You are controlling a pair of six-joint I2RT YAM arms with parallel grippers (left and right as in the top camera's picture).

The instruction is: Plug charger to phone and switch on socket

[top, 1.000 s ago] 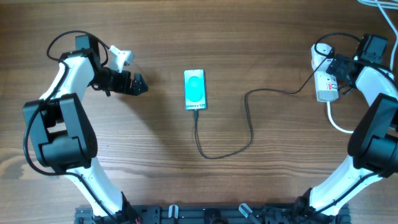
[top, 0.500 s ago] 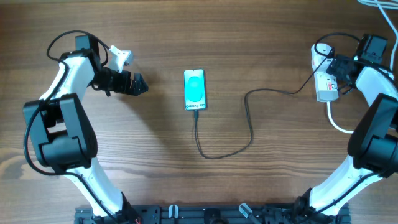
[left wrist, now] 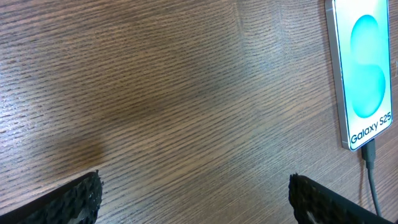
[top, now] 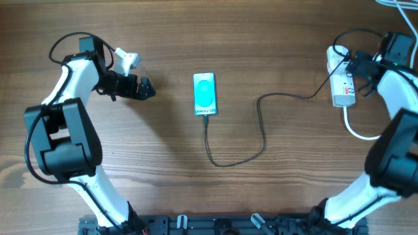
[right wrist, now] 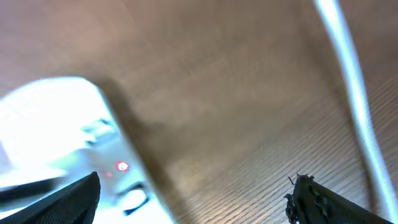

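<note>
The phone (top: 204, 93) is laid at the centre of the table (top: 163, 170), the charger (top: 262, 127) seated at its 6 o'clock end and looped toward the socket (top: 340, 88) at 2 o'clock. Both grippers are spread and empty — the left gripper (top: 146, 88) parked at the phone's 9 o'clock, the right gripper (top: 358, 68) poised just beside the socket. A red glow (right wrist: 121, 166), possibly the switch lamp, is blurred. Should the socket be shoved, the charger could be tugged and pulled out of the phone.

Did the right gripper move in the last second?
Yes, slightly. In the overhead view the right gripper has shifted a little toward the top-right corner, judged against the socket, which lies where it was.
</note>
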